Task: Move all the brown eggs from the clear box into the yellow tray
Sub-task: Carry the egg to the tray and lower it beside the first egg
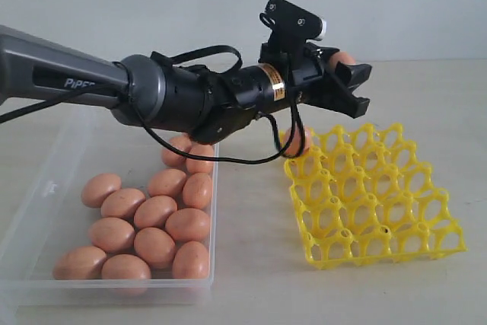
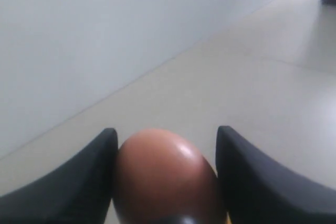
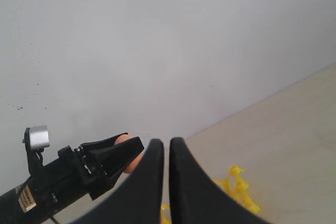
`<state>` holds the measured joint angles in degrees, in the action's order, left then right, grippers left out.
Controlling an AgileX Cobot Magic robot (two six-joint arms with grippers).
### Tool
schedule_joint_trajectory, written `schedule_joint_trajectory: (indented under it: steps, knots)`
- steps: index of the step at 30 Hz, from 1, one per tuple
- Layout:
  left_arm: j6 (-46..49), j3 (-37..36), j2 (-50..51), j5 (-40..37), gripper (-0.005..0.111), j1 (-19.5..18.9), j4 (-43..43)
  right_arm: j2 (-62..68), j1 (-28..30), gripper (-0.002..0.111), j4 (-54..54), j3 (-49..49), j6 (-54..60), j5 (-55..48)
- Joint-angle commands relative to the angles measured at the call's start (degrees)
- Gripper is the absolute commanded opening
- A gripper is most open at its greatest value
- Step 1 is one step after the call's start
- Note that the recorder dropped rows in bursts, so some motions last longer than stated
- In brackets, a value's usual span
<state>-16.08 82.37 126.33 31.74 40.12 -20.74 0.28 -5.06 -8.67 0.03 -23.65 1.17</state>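
- Held egg [image 2: 163, 177]: one brown egg, smooth and oval, clamped on both sides between the dark fingers of the left gripper [image 1: 354, 86]. In the exterior view I see it carried in the air above the far side of the yellow tray [image 1: 380, 211], touching nothing else.
- Egg in the tray [image 1: 303, 142]: one, seated in a cell at the tray's far left corner, partly crossed by the arm's black cable [image 1: 228, 159]. Every other cell I can see looks empty.
- Brown eggs [image 1: 155, 211] in the clear box [image 1: 46, 211]: I count thirteen, lying loose and touching one another toward the box's right wall. The arm covers the far end, so another may be hidden there.
- Yellow tray: open lattice, flat on the table [image 1: 251, 264], just beside the box and apart from it.
- Left gripper: jaws stand wide and are closed on the held egg; the arm reaches across from the box side to the tray.
- Right gripper [image 3: 167, 141]: jaws drawn together with only a sliver between them, nothing held. It is out of the exterior view and sits raised, looking toward the left gripper.
- Progress, as I judge it: early. One egg is delivered, one is in transit, and at least thirteen are left to fetch.
- Next item, in my estimate: lower the held egg into a free cell beside the filled one.
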Motion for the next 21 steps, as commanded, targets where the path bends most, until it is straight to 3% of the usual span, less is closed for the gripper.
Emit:
schedule_joint_trajectory:
  steps: [1,7,11,21]
  knots:
    - [-16.5,1.9,2.5,6.1,0.004,-3.0,-16.3,-0.3,-0.2,0.000,0.2,0.0,0.2,0.4]
    - [-23.9,1.9,4.4,9.6,0.004,-6.3,-29.4,-0.3,-0.2,0.000,0.2,0.0,0.2,0.4]
    - [-25.1,2.2,6.8,15.1,0.004,-7.8,-29.6,-0.3,-0.2,0.000,0.2,0.0,0.2,0.4]
    - [-26.1,5.6,10.8,17.6,0.004,-8.1,-31.1,-0.3,-0.2,0.000,0.2,0.0,0.2,0.4]
